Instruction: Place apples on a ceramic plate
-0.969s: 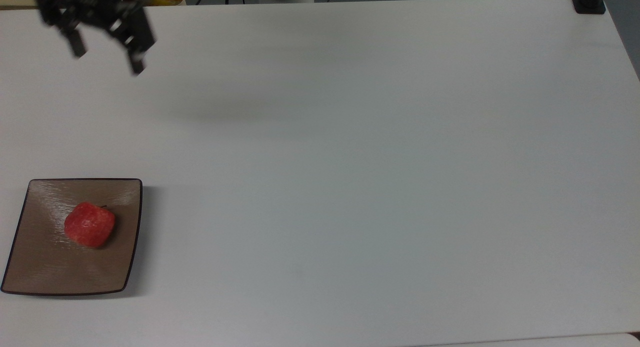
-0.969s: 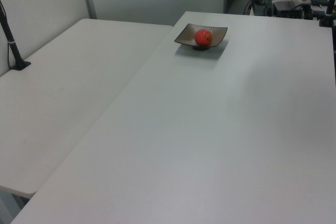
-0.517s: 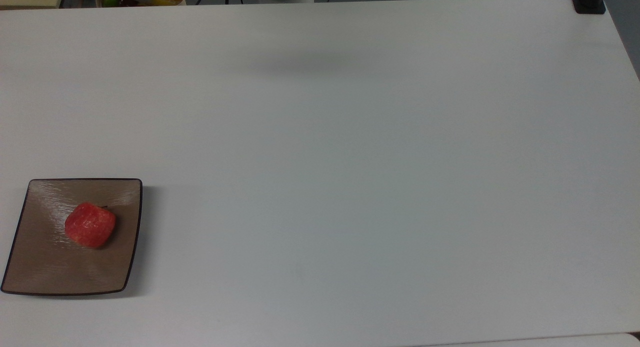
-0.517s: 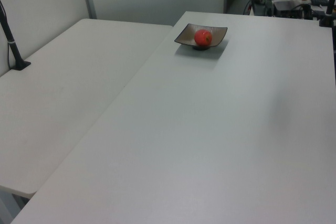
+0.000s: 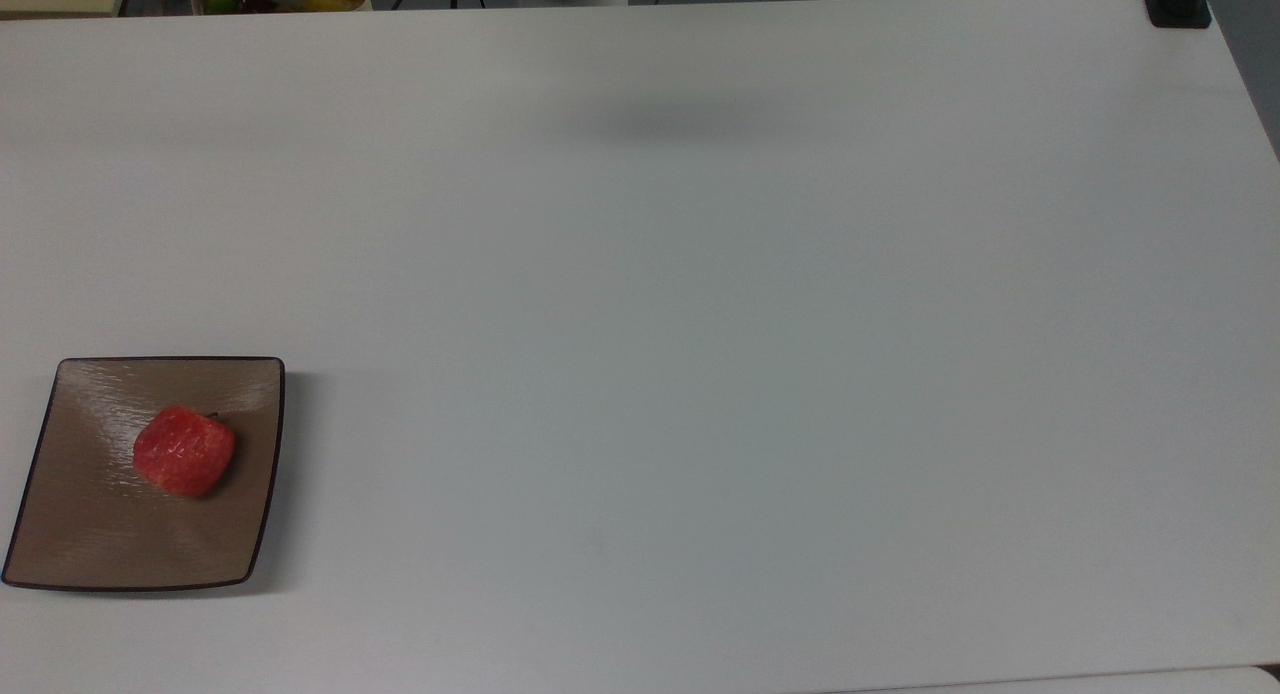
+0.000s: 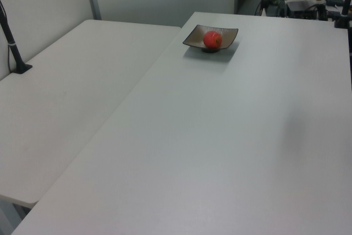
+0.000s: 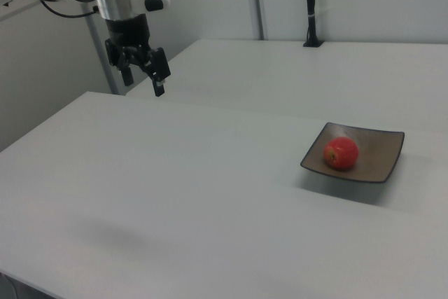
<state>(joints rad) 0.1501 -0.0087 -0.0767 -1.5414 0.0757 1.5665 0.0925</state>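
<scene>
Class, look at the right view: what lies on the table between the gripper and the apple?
Nothing: between the gripper and the apple on its ceramic plate is bare white table.

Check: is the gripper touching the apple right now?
Apart. The right view shows the gripper open, raised at the right view's upper left, with bare table between it and the apple, which sits on the ceramic plate.

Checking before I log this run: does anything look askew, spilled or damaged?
Nothing stands out. The apple sits whole on the plate, inside the rim. The plate lies flat on the table. The gripper hangs open, well away.
</scene>
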